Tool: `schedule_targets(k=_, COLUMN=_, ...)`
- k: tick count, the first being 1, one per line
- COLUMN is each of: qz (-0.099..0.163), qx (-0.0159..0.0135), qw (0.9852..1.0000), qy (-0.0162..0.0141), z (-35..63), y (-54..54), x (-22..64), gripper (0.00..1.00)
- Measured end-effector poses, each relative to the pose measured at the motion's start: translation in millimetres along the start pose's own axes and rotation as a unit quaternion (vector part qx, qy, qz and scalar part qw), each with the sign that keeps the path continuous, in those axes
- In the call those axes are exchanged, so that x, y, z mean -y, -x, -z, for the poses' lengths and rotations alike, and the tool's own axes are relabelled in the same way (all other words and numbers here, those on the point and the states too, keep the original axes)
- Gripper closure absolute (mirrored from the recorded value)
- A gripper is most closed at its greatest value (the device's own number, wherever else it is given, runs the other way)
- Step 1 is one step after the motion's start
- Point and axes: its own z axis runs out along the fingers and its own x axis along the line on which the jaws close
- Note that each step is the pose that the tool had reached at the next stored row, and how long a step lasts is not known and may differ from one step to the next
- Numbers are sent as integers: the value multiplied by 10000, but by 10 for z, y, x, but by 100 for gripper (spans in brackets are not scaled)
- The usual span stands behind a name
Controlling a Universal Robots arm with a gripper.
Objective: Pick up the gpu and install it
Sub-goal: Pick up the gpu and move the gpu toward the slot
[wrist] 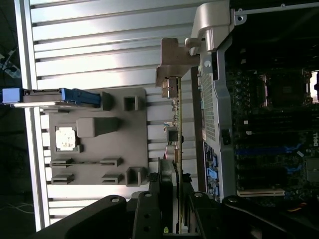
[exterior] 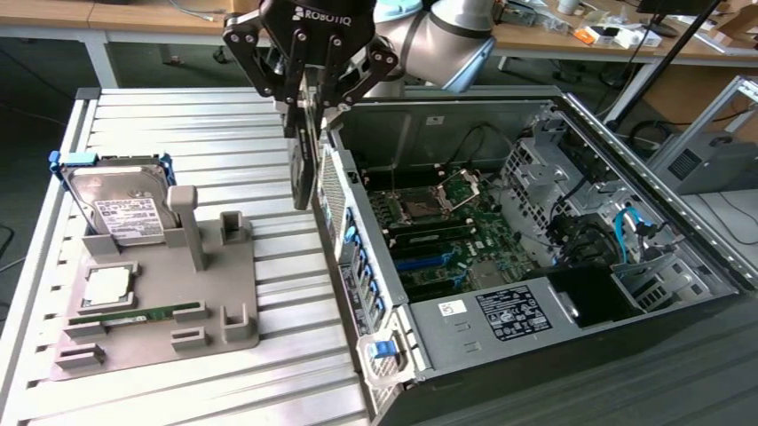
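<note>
My hand point(exterior: 314, 99) clamps gpu point(exterior: 304, 169) from above. Card hangs upright over bench point(exterior: 177, 115), just outside case point(exterior: 462, 342), likely to clear its wall.

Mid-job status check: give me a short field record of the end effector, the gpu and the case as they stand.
end effector: shut on the gpu
gpu: hangs edge-on, off the slatted table, just outside the computer case
computer case: open, motherboard exposed, gpu not yet installed
gray fixture: hard drive upright, memory stick standing on its edge
</note>
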Motion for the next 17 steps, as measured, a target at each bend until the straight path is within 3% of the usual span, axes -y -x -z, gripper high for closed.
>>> schedule_targets(k=17, qz=0, qx=0, qw=10000, qy=0, z=16, y=193, x=-15, gripper=73)
